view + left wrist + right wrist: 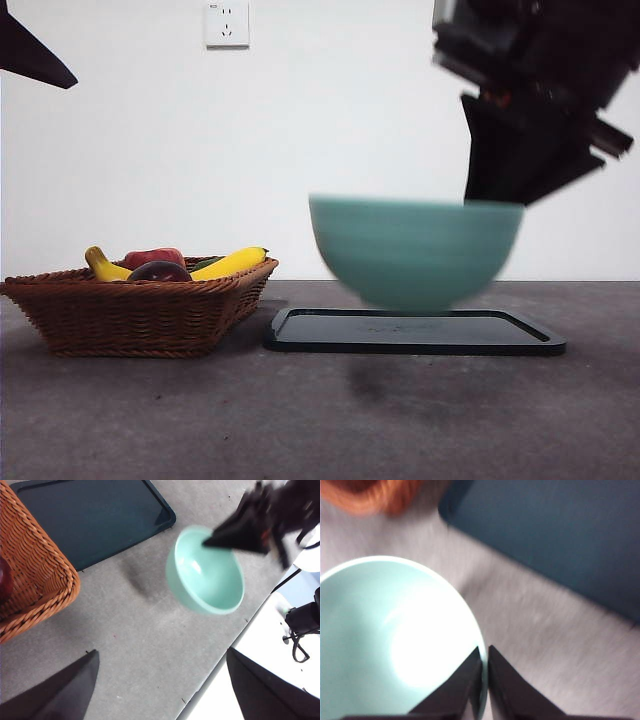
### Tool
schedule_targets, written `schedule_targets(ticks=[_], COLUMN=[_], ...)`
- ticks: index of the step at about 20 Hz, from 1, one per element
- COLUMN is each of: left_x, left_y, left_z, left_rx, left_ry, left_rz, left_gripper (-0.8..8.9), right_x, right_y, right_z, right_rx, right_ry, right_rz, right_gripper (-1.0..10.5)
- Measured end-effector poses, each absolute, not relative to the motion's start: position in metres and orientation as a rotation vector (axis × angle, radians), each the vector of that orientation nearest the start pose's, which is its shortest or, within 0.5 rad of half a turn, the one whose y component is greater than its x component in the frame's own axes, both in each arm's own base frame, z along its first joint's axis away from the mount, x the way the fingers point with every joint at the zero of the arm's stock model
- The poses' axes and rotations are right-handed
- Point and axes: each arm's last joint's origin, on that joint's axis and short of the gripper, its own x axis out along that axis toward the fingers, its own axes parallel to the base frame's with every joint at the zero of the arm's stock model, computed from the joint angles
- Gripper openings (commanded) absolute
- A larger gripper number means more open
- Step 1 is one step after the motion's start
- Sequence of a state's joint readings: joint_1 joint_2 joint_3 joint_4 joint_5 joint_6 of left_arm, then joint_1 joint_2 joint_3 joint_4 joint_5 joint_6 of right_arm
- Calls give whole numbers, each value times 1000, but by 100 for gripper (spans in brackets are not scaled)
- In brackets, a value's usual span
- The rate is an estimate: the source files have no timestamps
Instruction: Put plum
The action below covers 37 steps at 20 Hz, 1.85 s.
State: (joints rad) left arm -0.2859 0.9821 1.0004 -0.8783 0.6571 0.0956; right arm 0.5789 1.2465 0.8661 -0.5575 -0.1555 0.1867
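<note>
The dark maroon plum [159, 271] lies in the wicker basket [140, 315] at the left, between the bananas; a dark sliver of it shows at the left wrist view's edge [4, 580]. My right gripper [484, 652] is shut on the rim of the empty teal bowl [415, 250] and holds it in the air, above the dark tray [415, 331] in the front view; the bowl is blurred. The left wrist view shows the bowl [206, 572] lifted over the table. My left gripper [160, 677] is open and empty, high at the left.
The basket also holds yellow bananas [232, 262] and a brighter red fruit [152, 257]. The flat dark tray [90, 515] lies right of the basket [30, 575]. The table's edge [220, 665] runs near the bowl in the left wrist view.
</note>
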Motion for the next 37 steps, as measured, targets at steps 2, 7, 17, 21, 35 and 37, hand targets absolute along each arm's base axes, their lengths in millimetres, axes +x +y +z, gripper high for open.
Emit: schedule_targets(ticks=[2,7,17,21,35,37], left_x=[164,164,164,164,164,164], left_y=[-67,-67,-67,-67,-67,-67], left_z=[319,319,319,319,319,319], left_rx=[-81,-82,-81,-81,-81,-81], left_ry=[832,832,832,831,832,831], left_rz=[-922,-922,-922,-923,-922,-923], left_gripper=[405,405,405,405,405,405], right_x=[198,202,210,209,179,162], right_y=[138,142,151,152,130,118], right_z=[228,211,188,188,283,308], right_rx=[-33,-28,-65,-67,-46,-42], right_ry=[1011,1032,1100,1100,895,847], right_rz=[586,577,552,556,589,605], right_gripper=[8,8,8,96,279,279])
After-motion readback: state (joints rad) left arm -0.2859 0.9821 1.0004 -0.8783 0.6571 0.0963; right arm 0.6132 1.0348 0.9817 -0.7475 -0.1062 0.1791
